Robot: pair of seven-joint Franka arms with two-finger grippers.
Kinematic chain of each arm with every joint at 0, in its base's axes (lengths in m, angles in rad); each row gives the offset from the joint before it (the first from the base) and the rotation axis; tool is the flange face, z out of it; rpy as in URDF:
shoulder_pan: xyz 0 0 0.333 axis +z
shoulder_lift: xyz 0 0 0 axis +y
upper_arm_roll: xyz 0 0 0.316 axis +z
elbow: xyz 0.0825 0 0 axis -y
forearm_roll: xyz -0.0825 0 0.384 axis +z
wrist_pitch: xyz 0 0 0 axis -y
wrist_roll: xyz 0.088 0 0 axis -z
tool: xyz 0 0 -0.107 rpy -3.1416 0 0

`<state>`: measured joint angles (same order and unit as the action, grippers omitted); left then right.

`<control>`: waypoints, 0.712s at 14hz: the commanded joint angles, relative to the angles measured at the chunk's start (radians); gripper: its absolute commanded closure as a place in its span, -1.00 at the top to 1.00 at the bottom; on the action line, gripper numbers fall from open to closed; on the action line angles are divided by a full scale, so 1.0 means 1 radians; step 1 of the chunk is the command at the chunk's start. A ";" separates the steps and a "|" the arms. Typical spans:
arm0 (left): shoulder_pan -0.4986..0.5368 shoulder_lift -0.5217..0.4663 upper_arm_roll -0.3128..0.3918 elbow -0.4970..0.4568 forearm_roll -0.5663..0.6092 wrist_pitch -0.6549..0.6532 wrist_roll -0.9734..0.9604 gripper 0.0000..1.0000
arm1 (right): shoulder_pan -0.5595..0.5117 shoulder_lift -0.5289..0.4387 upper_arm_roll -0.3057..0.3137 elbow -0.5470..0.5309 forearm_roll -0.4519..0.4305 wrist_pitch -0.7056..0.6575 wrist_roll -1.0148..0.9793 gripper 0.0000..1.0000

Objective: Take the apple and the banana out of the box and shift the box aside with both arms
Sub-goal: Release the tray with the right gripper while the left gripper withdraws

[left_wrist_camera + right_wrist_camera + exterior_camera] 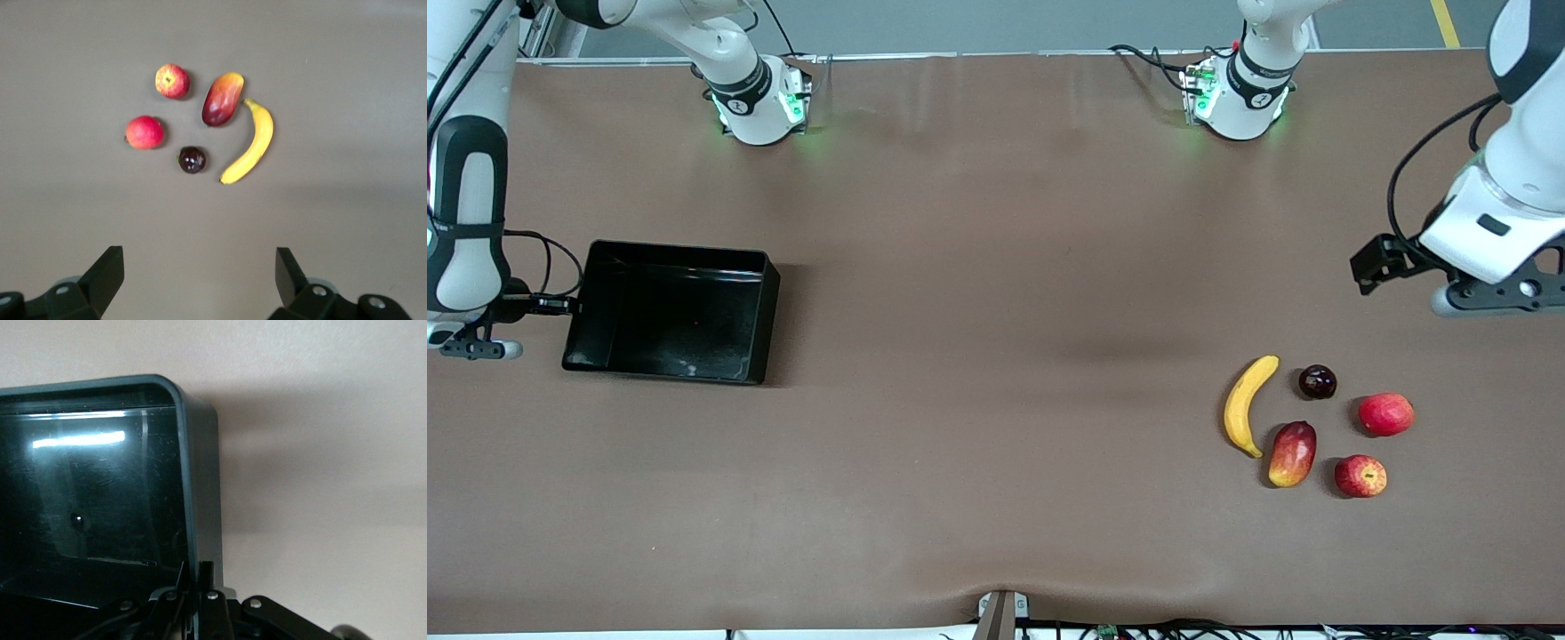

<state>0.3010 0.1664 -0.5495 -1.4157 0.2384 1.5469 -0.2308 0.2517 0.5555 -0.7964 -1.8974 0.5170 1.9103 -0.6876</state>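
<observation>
The black box (758,322) lies at the right arm's end of the table. My right gripper (562,307) is shut on its end wall, and the right wrist view shows my right gripper (197,572) pinching the box's thin rim (189,487). The banana (1246,404) and the red apple (1360,476) with a stem dimple lie at the left arm's end. My left gripper (1376,263) is open and empty, up above the table beside the fruits. The left wrist view shows my left gripper (199,277), the banana (252,143) and the apple (172,81).
A red-yellow mango (1293,453), a dark plum (1317,381) and another round red fruit (1385,414) lie among the task fruits. They also show in the left wrist view: mango (222,99), plum (192,159), red fruit (145,132). The box is empty.
</observation>
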 commanded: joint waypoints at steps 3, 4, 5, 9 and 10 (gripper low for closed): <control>-0.233 -0.113 0.295 -0.064 -0.140 -0.031 0.033 1.00 | -0.008 -0.025 0.009 -0.020 0.055 -0.019 -0.021 0.99; -0.264 -0.128 0.321 -0.080 -0.142 -0.031 0.047 1.00 | -0.011 -0.028 0.009 -0.005 0.051 -0.043 -0.026 1.00; -0.275 -0.133 0.342 -0.085 -0.143 -0.030 0.051 1.00 | -0.017 -0.029 0.009 0.036 0.046 -0.089 -0.024 1.00; -0.266 -0.177 0.342 -0.141 -0.177 -0.014 0.053 1.00 | -0.052 -0.029 0.005 0.240 0.034 -0.247 -0.023 1.00; -0.266 -0.183 0.338 -0.143 -0.177 -0.016 0.051 1.00 | -0.057 -0.028 0.006 0.280 0.034 -0.243 -0.026 1.00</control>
<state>0.0328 0.0241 -0.2186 -1.5130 0.0832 1.5163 -0.1972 0.2319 0.5406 -0.8045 -1.6977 0.5460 1.6996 -0.6981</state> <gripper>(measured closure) 0.000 0.172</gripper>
